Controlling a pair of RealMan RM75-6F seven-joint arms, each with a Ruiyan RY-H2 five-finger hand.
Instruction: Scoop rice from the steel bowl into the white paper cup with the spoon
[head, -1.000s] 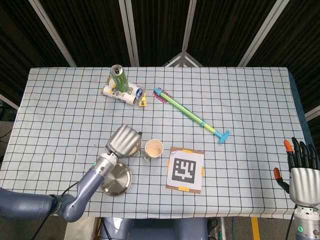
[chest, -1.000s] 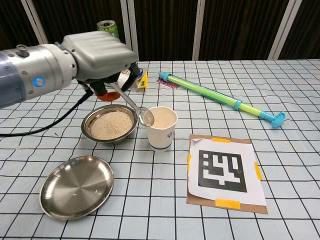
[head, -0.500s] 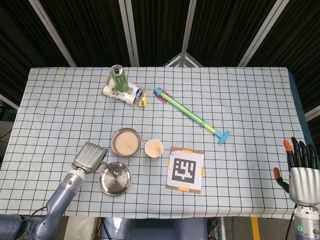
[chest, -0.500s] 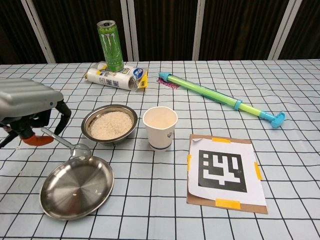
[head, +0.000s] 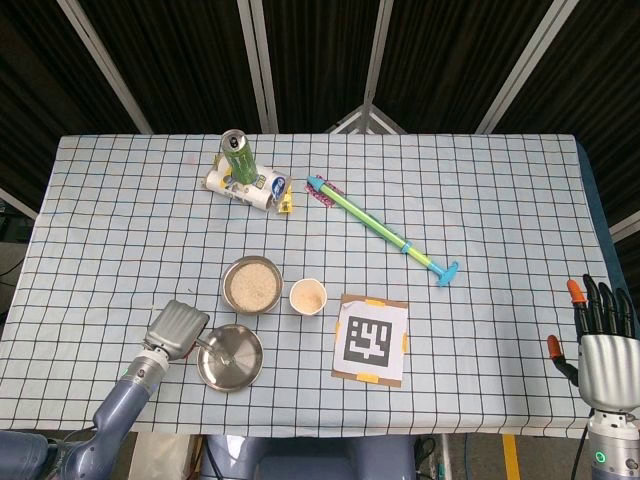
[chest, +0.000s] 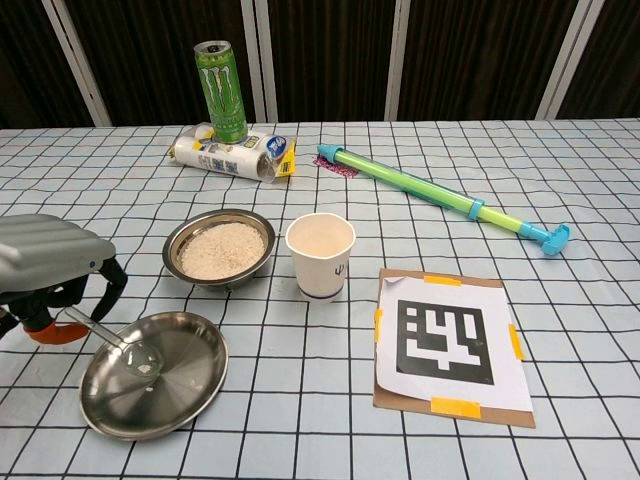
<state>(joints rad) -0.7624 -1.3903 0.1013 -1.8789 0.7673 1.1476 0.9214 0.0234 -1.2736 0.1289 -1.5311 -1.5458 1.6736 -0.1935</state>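
Observation:
The steel bowl (head: 252, 284) (chest: 220, 248) holds white rice and stands left of the white paper cup (head: 308, 297) (chest: 320, 255), which shows rice inside. My left hand (head: 175, 328) (chest: 45, 265) is at the front left, beside the flat steel plate (head: 243, 372) (chest: 185, 395). It grips the handle of the spoon (head: 220, 351) (chest: 125, 348). The spoon's bowl rests inside the plate with a few grains. My right hand (head: 603, 345) hangs off the table's front right corner, fingers apart and holding nothing; the chest view does not show it.
A cardboard with a black-and-white marker (head: 371, 340) (chest: 448, 342) lies right of the cup. At the back are a green can (head: 236, 157) (chest: 222, 77), a lying white bottle (head: 245, 187) (chest: 230, 153) and a green-blue water pump toy (head: 380, 229) (chest: 440, 195).
My left hand has drawn back from the cup to the front left with the spoon. The spoon's bowl has dropped from the plate's rim into the plate. The right hand has not moved.

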